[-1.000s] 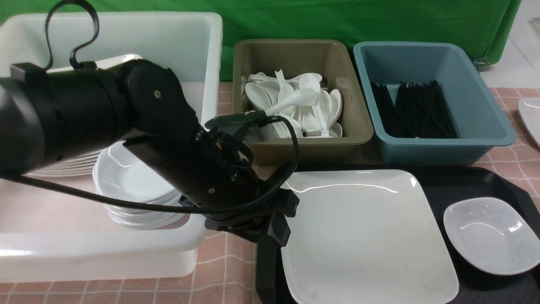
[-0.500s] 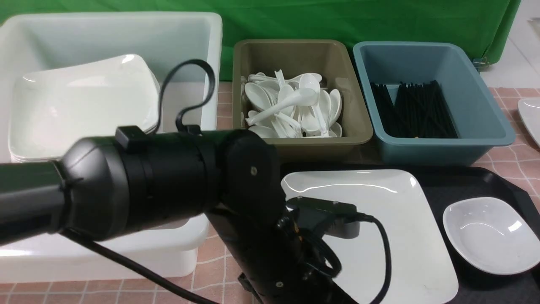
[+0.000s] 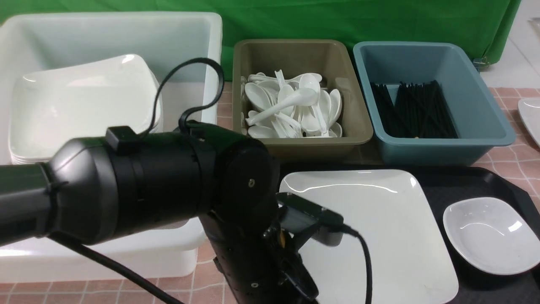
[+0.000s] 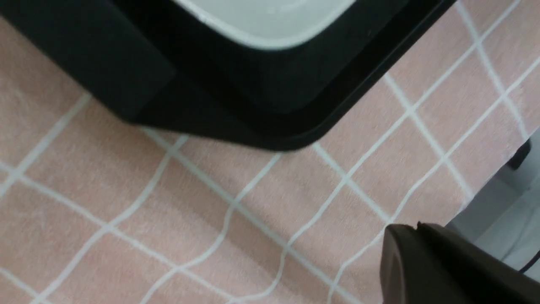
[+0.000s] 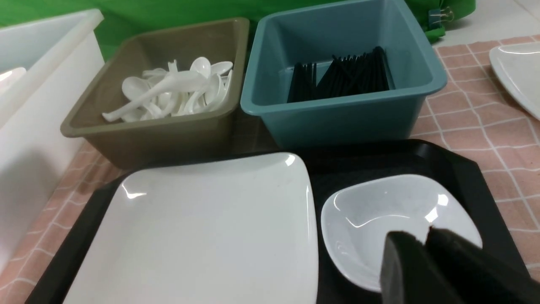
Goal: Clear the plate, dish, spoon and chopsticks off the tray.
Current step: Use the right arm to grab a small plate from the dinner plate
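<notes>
On the tray [image 3: 464, 181], plate [image 3: 371, 228] and dish [image 3: 489, 236] wait

Beside the tray's near corner the left gripper [image 4: 417, 230] hangs over the cloth [image 4: 168, 219], jaws together, empty. The right gripper [image 5: 424, 236] hovers by the dish, jaws close; whether fully shut I cannot tell. The plate looks stiff, glossy, likely slippery and breakable: pinch its upturned rim at an edge.

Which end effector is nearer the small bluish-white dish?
Right: right end effector hangs by the small bluish-white dish; left end effector is over pink tablecloth, outside the black tray.
</notes>
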`<action>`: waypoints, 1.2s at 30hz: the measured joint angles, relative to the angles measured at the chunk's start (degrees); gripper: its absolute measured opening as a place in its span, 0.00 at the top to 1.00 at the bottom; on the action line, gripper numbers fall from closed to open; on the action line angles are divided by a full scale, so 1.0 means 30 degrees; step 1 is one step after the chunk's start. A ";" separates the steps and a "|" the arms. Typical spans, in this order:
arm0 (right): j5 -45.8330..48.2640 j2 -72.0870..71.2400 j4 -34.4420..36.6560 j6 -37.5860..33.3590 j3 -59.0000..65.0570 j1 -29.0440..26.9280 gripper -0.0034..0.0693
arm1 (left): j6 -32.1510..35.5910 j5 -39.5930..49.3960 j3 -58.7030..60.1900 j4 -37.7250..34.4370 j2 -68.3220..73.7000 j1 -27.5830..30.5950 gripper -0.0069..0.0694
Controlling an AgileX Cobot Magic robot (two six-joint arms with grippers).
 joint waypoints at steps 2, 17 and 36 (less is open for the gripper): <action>0.0519 0.0000 0.0000 -0.0037 0.0000 0.0000 0.78 | -0.0001 -0.0581 -0.0522 -0.0604 0.0021 0.0000 0.92; 0.7593 1.2417 0.0122 -0.3894 -0.3363 0.0162 0.91 | 0.0072 0.0534 -0.3987 0.0162 0.0091 0.0021 0.91; 0.2947 2.6095 -0.7308 -0.3671 -0.8697 0.6006 0.38 | 0.3602 0.2053 -0.4003 -0.3445 -0.3140 0.6112 0.91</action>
